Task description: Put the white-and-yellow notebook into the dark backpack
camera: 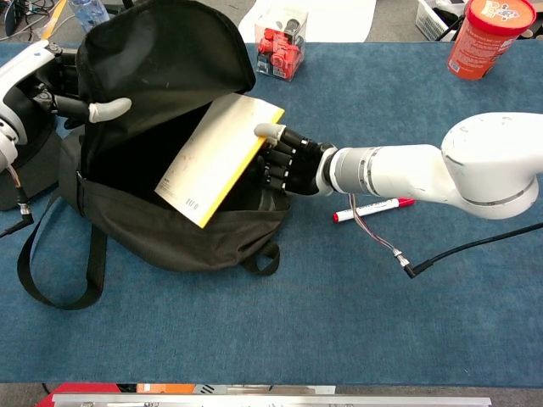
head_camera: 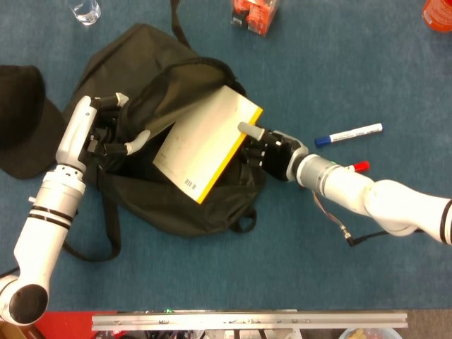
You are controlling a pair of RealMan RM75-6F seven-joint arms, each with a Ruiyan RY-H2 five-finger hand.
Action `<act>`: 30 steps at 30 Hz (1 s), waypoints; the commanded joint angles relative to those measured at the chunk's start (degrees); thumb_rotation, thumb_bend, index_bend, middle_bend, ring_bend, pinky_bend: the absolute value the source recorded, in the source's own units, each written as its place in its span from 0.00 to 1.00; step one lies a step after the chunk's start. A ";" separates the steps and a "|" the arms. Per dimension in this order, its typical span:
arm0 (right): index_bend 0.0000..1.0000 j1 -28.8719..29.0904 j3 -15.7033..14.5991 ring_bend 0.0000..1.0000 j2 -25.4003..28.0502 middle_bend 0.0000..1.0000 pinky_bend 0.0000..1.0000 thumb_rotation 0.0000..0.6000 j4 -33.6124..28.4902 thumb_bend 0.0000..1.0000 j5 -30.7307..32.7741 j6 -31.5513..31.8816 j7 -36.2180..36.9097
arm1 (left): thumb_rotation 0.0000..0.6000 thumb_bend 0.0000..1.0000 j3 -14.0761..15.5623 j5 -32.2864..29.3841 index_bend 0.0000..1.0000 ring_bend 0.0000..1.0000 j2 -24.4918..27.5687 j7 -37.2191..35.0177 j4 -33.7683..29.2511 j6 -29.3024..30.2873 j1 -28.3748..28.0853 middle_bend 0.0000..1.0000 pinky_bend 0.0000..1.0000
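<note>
The white-and-yellow notebook (head_camera: pixel 205 141) (camera: pixel 216 158) hangs tilted over the mouth of the dark backpack (head_camera: pixel 148 183) (camera: pixel 161 51), its lower corner above the opening. My right hand (head_camera: pixel 270 151) (camera: pixel 291 161) grips the notebook by its right edge, thumb on top. At the backpack's left side, my left hand (head_camera: pixel 109 131) (camera: pixel 72 93) holds the flap up, keeping the bag open. The inside of the bag is dark and shows nothing.
A blue marker (head_camera: pixel 348 134) and a red marker (head_camera: pixel 353 167) (camera: pixel 373 209) lie right of the bag. A black cap (head_camera: pixel 21 120) sits at far left. A box of red parts (head_camera: pixel 253 14) (camera: pixel 282 40), an orange tub (camera: pixel 488 34) and a glass (head_camera: pixel 86 10) stand at the back.
</note>
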 commanded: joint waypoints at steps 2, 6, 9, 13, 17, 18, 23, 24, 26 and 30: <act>0.98 1.07 0.40 0.65 -0.78 0.79 0.72 1.00 1.29 0.51 2.51 0.46 -1.48 | 1.00 0.25 0.21 0.25 0.63 0.75 0.08 0.05 -0.31 -0.15 -0.05 0.75 0.92; 0.98 2.45 0.49 0.65 -1.55 0.79 0.72 1.00 1.59 0.51 4.62 1.50 -3.05 | 1.00 0.25 0.50 0.39 0.63 0.75 -0.02 0.44 -0.62 -0.16 -0.10 0.75 0.92; 0.98 3.80 0.45 0.65 -2.07 0.79 0.72 1.00 1.25 0.51 6.12 2.50 -4.54 | 1.00 0.25 0.64 0.30 0.63 0.75 -0.20 0.85 -0.75 -0.13 -0.19 0.75 0.92; 0.98 5.70 0.37 0.65 -2.57 0.78 0.72 1.00 1.07 0.51 8.09 3.61 -6.82 | 1.00 0.25 0.66 0.02 0.63 0.75 -0.37 1.37 -0.81 -0.01 -0.31 0.75 0.92; 0.96 6.12 0.72 0.62 -2.69 0.75 0.72 1.00 0.47 0.51 8.60 3.67 -8.83 | 1.00 0.25 0.59 -0.31 0.63 0.75 -0.30 1.52 -0.77 0.08 -0.30 0.75 0.92; 0.94 5.97 0.90 0.61 -2.64 0.73 0.72 1.00 0.35 0.51 8.52 3.61 -9.23 | 1.00 0.25 0.59 -0.33 0.63 0.75 -0.26 1.52 -0.78 0.09 -0.28 0.75 0.92; 0.82 4.93 1.88 0.52 -2.56 0.63 0.68 1.00 0.23 0.51 8.10 3.29 -11.03 | 1.00 0.25 0.58 -0.50 0.63 0.75 -0.04 1.47 -0.76 0.03 -0.24 0.75 0.92; 0.78 4.71 2.09 0.50 -2.55 0.60 0.66 1.00 0.20 0.51 7.83 2.99 -11.38 | 1.00 0.25 0.56 -0.53 0.63 0.75 -0.02 1.46 -0.76 0.06 -0.23 0.75 0.92; 0.70 3.83 2.76 0.47 -2.27 0.56 0.63 1.00 -0.01 0.51 6.59 1.66 -12.32 | 1.00 0.25 0.53 -0.60 0.63 0.75 0.02 1.42 -0.77 0.06 -0.22 0.75 0.91; 0.47 0.86 5.54 0.35 -1.45 0.42 0.51 1.00 -0.37 0.51 2.39 -2.27 -14.17 | 1.00 0.25 0.47 -0.83 0.63 0.75 0.11 1.39 -0.73 -0.09 -0.26 0.75 0.91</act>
